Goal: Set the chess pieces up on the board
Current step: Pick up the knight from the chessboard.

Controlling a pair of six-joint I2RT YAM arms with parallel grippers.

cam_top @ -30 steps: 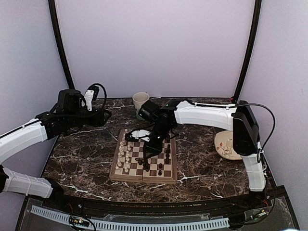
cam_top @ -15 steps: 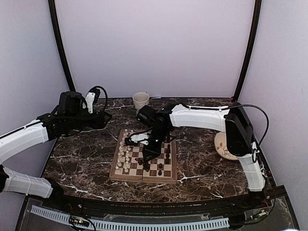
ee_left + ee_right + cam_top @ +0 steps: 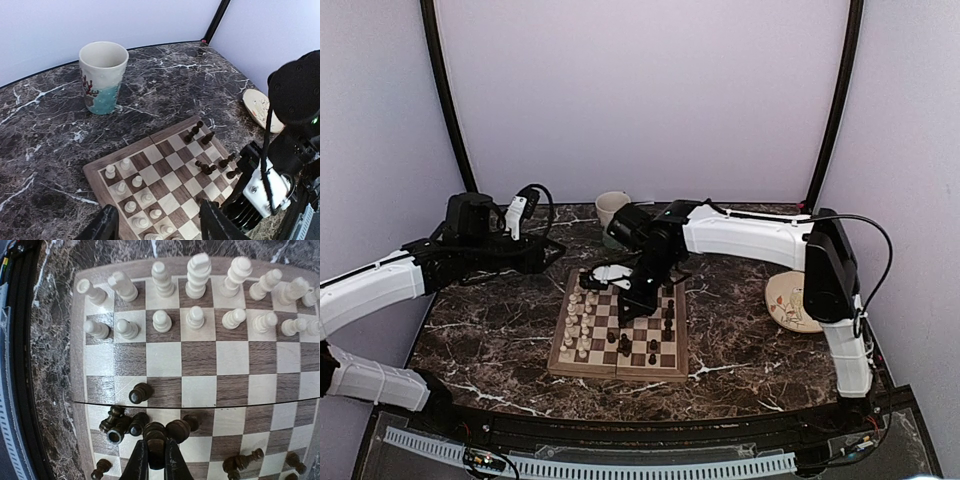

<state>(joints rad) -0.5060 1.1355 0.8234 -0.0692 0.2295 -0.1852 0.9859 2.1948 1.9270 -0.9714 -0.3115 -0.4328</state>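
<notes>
Over the board, toward its 12 o'clock half in the top view: right hand clenched on one dark piece. That piece sits right at the fingertips, pinched between both fingers.

Right wrist view, clock taken from the held piece:
- 9–10 o'clock: loose dark pieces bunched up and touching each other, at least one lying on its side
- 3 o'clock: another dark one just beside it
- 11 o'clock: single dark pawn standing near the centre seam
- 12 o'clock: white pieces lined up in two ranks along the board edge, well apart from the hand

Top view: white ranks are on the board's 9 o'clock side, dark ones scattered toward 3 o'clock.

Left hand is off the board at its 10 o'clock, above the tabletop, fingers released and spread, nothing between them.

Cup is at 12 o'clock of the board and the plate at 3 o'clock, both clear of it.
</notes>
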